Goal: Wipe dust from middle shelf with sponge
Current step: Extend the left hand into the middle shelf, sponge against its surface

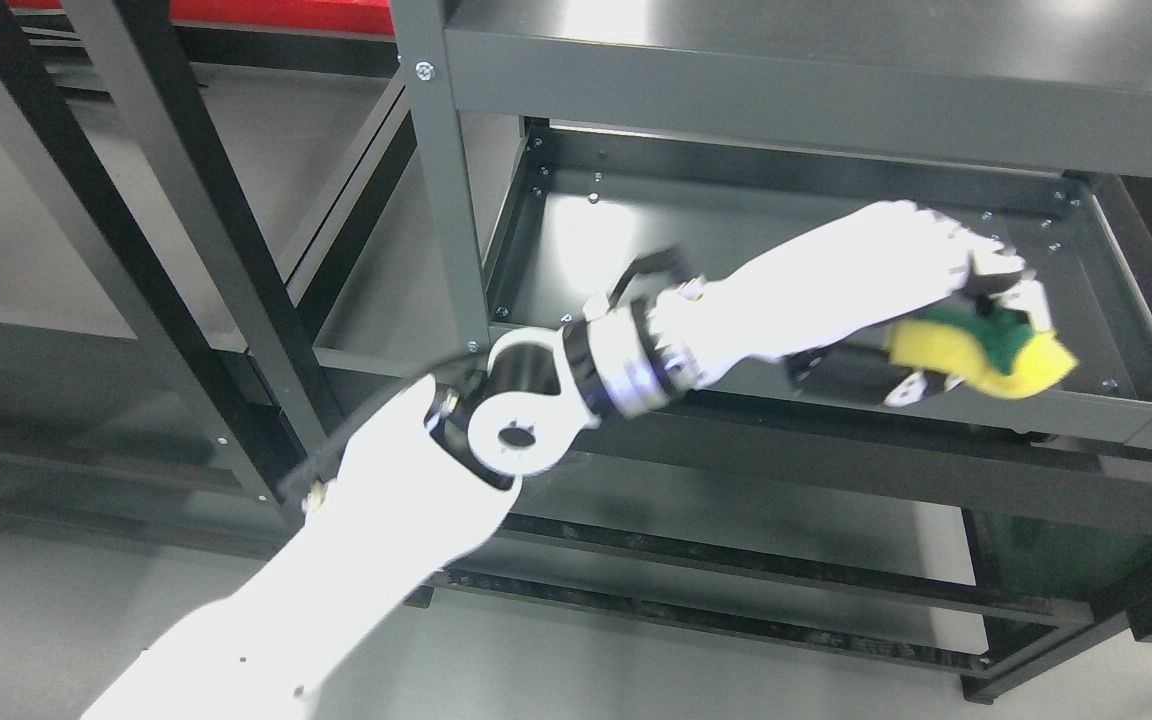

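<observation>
Dark matt metal shelf — glossy white plastic hand, spongy sponge.

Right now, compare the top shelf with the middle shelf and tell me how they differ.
The top shelf sits nearest the camera, only its front edge and part of its surface showing; the middle shelf lies lower, its tray floor largely visible. The left hand with the sponge works over the middle shelf's right front; nothing reaches the top shelf. Both are dark grey metal, bolted to the same frame.

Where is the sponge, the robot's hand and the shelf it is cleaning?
sponge [1011, 362], head view, on its yellow foam.
left hand [976, 300], head view, by the fingers gripping the sponge.
middle shelf [576, 240], head view, on its bare tray.
</observation>
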Motion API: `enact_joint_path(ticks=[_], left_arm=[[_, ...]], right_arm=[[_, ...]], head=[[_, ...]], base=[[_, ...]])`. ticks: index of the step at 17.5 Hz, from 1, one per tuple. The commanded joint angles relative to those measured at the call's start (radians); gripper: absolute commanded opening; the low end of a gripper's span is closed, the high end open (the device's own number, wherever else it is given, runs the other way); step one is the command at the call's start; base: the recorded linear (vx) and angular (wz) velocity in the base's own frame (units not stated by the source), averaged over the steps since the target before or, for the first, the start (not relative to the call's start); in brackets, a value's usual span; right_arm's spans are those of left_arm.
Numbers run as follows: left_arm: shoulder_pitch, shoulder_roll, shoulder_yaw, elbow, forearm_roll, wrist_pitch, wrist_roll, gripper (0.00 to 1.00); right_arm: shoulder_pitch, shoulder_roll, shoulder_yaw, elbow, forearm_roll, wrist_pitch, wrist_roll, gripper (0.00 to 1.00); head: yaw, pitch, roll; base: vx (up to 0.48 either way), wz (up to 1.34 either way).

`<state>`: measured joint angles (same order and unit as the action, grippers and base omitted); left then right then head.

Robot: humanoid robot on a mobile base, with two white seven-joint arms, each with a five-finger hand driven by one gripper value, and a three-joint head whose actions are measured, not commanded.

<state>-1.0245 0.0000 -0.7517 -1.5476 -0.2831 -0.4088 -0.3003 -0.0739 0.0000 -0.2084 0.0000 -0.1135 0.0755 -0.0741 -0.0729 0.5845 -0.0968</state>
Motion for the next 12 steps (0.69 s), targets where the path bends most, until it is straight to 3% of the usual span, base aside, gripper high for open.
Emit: enact_joint_path(ticks=[1, 5, 12], left_arm=[[-0.454, 0.018, -0.215, 0.176, -0.099, -0.001, 0.009, 0.00], [-0.615, 0.018, -0.276, 0.250, -0.145, -0.001, 0.036, 0.00], [-0.680, 0.018, -0.362, 0.328, -0.312, -0.053, 0.058, 0.00]], right_arm=[[0.000, -0.017, 0.000, -0.017, 0.000, 0.001, 0.000, 1.00], [0.000, -0.017, 0.000, -0.017, 0.000, 0.001, 0.000, 1.00], [0.000, -0.017, 0.000, -0.017, 0.000, 0.001, 0.000, 1.00]], head=[[0.0000, 0.000, 0.000], [0.0000, 0.000, 0.000], [0.0000, 0.000, 0.000]], base=[[0.015, 0.08], [0.008, 0.03], [-0.006, -0.04]])
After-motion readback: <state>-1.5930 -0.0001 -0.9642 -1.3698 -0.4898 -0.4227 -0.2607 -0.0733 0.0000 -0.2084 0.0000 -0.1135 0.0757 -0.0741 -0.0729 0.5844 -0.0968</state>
